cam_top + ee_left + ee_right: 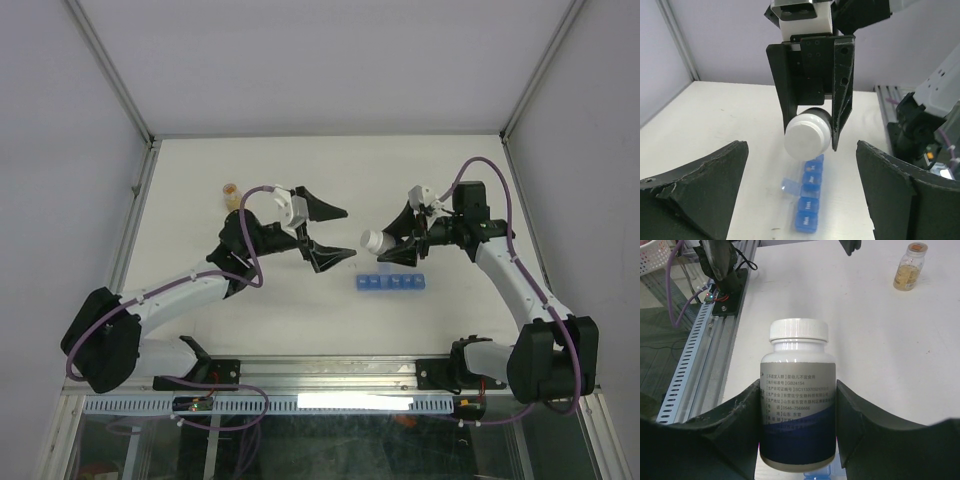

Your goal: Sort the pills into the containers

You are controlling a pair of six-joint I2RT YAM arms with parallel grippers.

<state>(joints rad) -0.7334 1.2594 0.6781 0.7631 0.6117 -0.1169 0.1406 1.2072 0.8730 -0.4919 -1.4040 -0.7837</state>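
The blue pill-organizer strip [391, 282] lies on the table right of centre, with one lid flipped open [789, 186] in the left wrist view; the strip [810, 200] runs away from that camera. My right gripper [400, 240] is shut on a white pill bottle [797, 405] with a white cap and a grey-and-blue label, held on its side well above the table, cap [371, 240] pointing left. My left gripper [335, 235] is open and empty, its fingers [695, 190] wide apart, facing the bottle's cap [807, 137] from the left.
A small clear bottle with orange-tan contents [231, 193] stands at the back left, also in the right wrist view [910, 266]. A metal rail [330, 375] runs along the table's near edge. Walls enclose the table on three sides.
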